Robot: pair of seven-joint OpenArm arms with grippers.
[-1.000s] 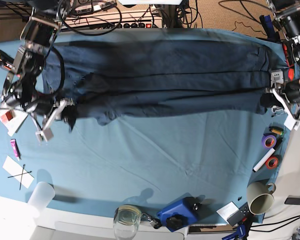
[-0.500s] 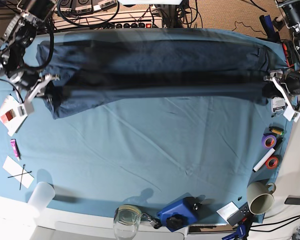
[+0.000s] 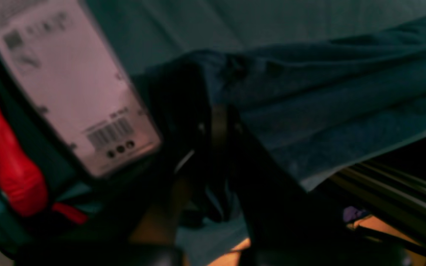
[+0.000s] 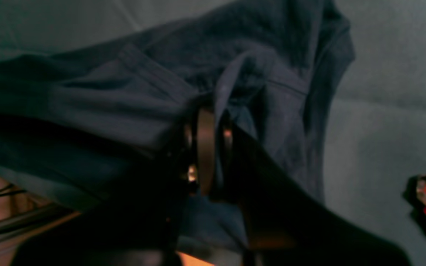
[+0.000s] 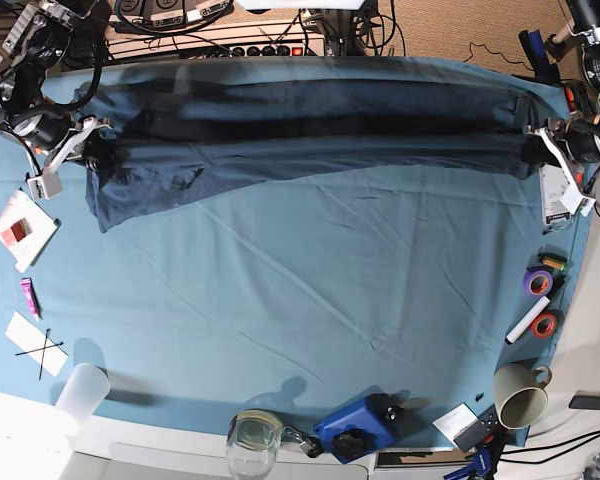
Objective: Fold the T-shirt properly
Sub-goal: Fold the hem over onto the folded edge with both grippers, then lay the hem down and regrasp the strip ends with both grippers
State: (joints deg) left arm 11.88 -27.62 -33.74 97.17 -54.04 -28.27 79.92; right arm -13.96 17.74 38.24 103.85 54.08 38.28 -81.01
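On my overhead feed, far left, my right gripper [image 5: 88, 150] sits at the table's left edge, jaws pinched tight on a bunch of the T-shirt [image 5: 310, 125]. The wrist camera on that arm confirms it: the fingers [image 4: 205, 147] are closed down on gathered navy cloth, a hemmed edge and a sleeve-like flap draped around and past them, with the teal tablecloth [image 4: 383, 111] beyond. Below that gripper in the overhead view, one loose corner of the shirt hangs down onto the cloth, the lowest part of the garment.

Moving rightward, the shirt runs as a long, narrow dark band along the far edge of the table, stretched between my two grippers, with a dark fold line along its length. The whole near part of the tablecloth [image 5: 310, 300] lies in front of it.

At the far right, my left gripper [image 5: 532, 148] holds the other end of the band, closed on the fabric. Its wrist view is blurred, but I can see dark fingers [image 3: 218, 122] shut on the shirt's edge, the cloth spreading away to the right of them. A white barcoded card [image 3: 68, 85] and a red handle [image 3: 9, 162] lie just left of that gripper.
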